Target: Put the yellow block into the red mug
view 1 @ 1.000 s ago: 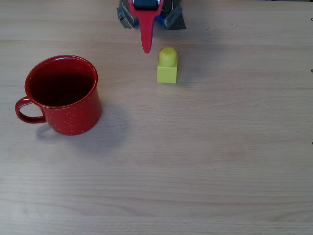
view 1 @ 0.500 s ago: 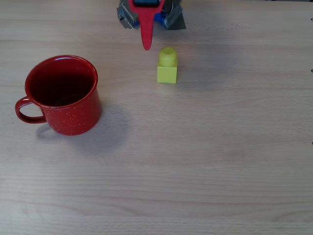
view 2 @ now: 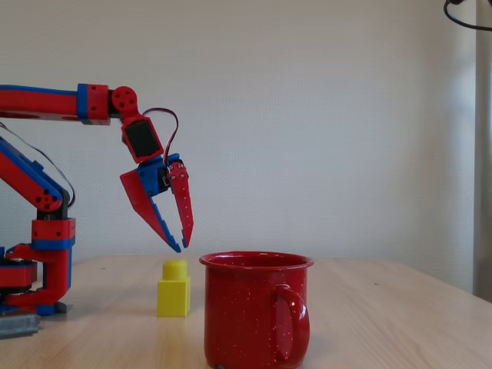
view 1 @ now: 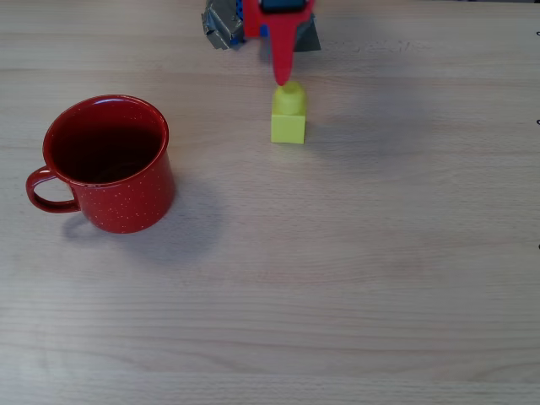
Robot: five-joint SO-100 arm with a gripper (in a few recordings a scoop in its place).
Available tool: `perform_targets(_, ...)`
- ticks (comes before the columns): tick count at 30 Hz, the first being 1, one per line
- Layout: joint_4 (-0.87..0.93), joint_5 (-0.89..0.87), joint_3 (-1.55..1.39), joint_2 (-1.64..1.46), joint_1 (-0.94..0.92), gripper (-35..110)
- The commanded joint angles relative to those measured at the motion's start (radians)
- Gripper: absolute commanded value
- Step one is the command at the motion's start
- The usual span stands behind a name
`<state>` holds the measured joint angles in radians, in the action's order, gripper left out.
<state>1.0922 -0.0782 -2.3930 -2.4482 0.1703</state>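
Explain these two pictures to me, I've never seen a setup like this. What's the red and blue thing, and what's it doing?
The red and blue thing is a small robot arm fixed to a wooden table. At its end is a gripper, two pointed fingers that pinch things. One picture is taken from straight above, the other from the side at table height. On the table stand a small yellow block with a round stud on top and a big speckled red mug, standing apart. The gripper holds nothing: in the side picture its fingertips hang just above the block, close together. From above, its tip lies over the block's stud.
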Motion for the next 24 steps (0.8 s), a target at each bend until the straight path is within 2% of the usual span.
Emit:
perform_targets(1,0.031,-0.034,0.110,0.011,0.026,0)
perform_targets(7,0.115,-0.040,0.235,0.104,0.043,0)
perform_targets(13,0.156,-0.129,0.270,0.115,0.081,0)
perform_targets(18,0.284,-0.186,0.342,0.137,0.124,1)
perform_targets(21,0.353,-0.209,0.385,0.149,0.132,20)
perform_targets(24,0.387,-0.230,0.394,0.150,0.135,27)
